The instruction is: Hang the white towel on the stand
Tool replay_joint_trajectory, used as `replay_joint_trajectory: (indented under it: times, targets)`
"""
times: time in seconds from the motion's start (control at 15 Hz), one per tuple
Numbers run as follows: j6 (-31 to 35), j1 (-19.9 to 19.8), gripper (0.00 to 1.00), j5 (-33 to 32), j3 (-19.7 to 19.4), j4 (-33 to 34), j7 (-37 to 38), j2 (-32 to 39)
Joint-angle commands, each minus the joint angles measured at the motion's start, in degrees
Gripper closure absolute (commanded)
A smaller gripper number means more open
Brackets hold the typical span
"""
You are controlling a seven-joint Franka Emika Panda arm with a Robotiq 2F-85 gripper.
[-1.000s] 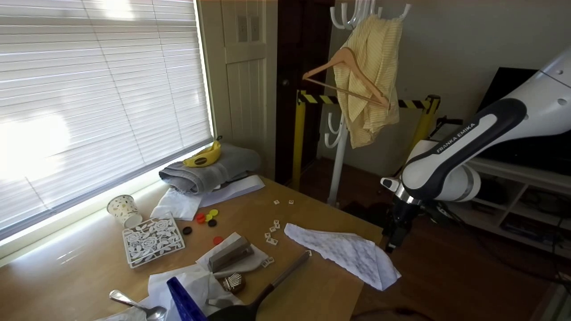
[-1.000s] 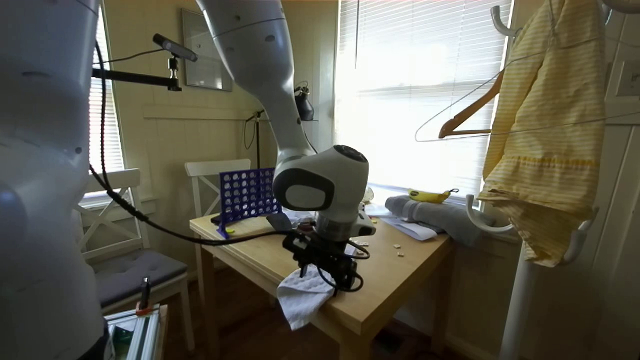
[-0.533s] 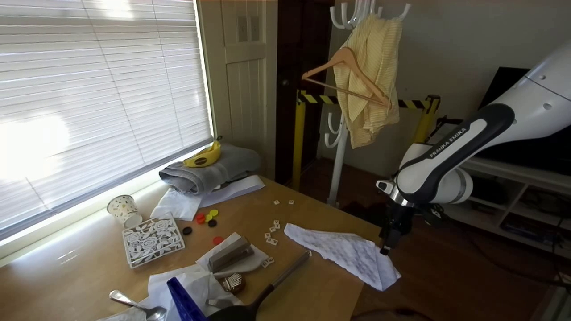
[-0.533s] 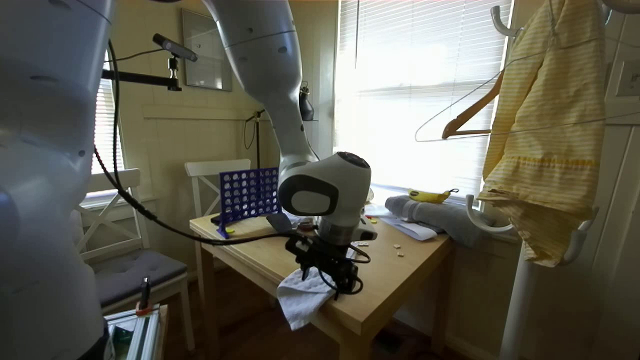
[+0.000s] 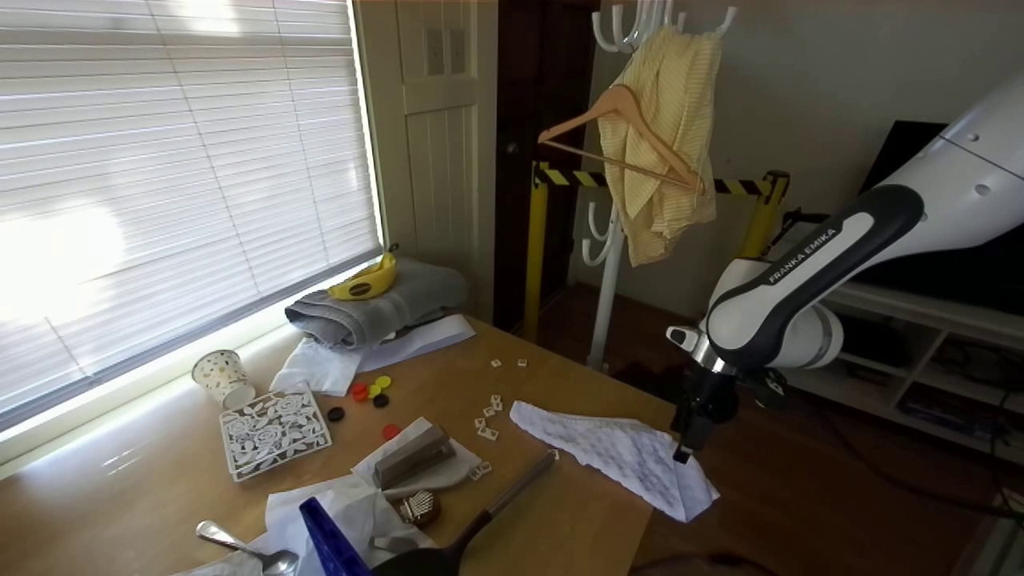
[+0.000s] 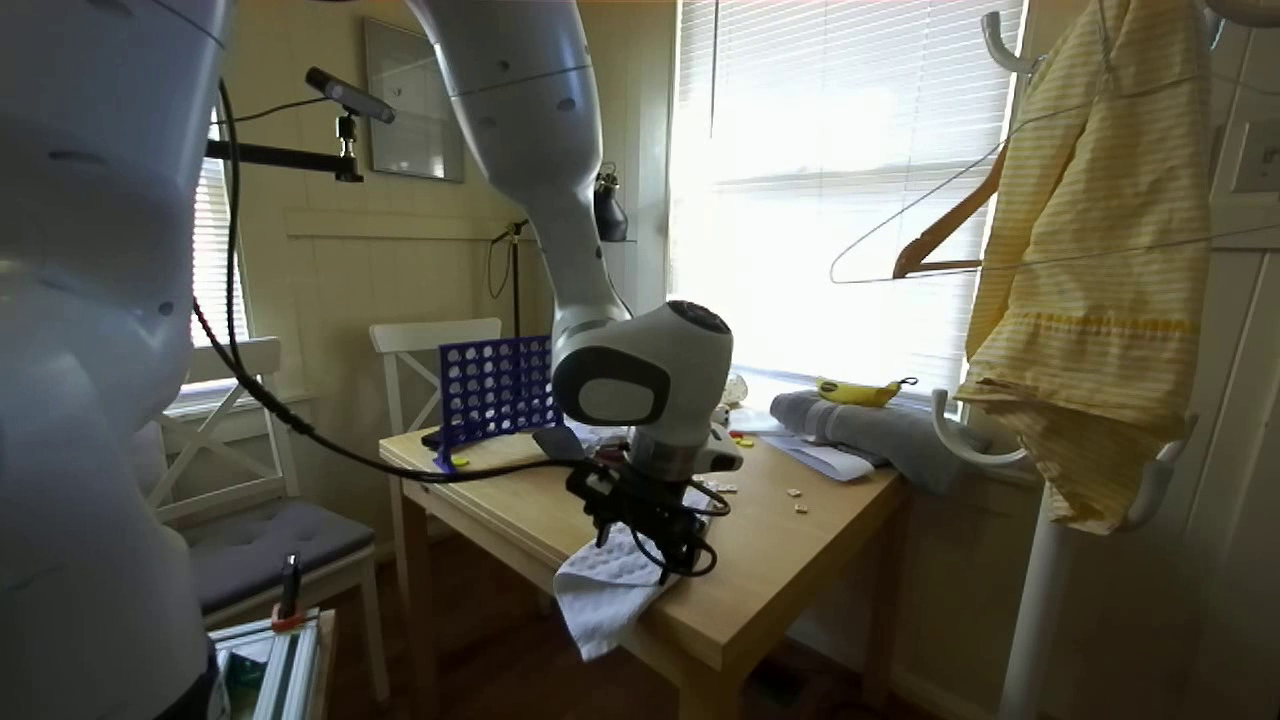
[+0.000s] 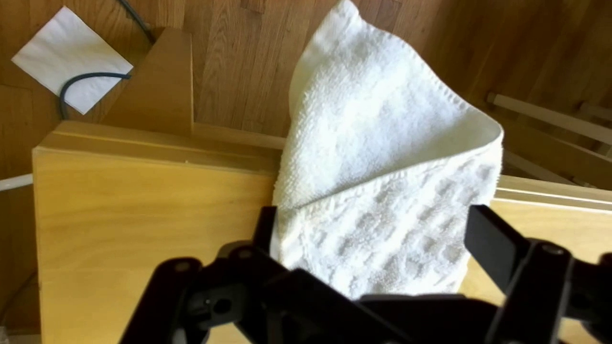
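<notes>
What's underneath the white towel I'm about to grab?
Part of the white towel lies on the table; the rest hangs past the edge, above the wooden floor. The towel covers the tabletop beneath it, so anything small there cannot be seen.

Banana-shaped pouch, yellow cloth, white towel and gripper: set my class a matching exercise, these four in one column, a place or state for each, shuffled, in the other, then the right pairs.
Things
1. banana-shaped pouch
2. yellow cloth
3. white towel
4. gripper

Places or states
A. partly over the edge of the table
B. jaws apart
C. on the grey towel
D. hanging on the white stand

Right pairs: 1-C, 2-D, 3-A, 4-B
</notes>
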Motion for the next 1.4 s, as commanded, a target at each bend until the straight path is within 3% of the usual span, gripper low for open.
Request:
replay_joint_trajectory:
  times: [0.0,1.13,1.2,1.33]
  targets:
    - [0.7,-2.2,0.0,1.1,1.9,1.7,-1.6,2.3]
    - [0.9,-3.5,0.0,0.0,4.8,3.5,-1.2,4.7]
    - [0.8,-3.6,0.18,0.0,4.9,3.6,-1.1,4.8]
    - [0.9,-3.5,0.34,-0.2,5.0,3.7,-0.8,4.9]
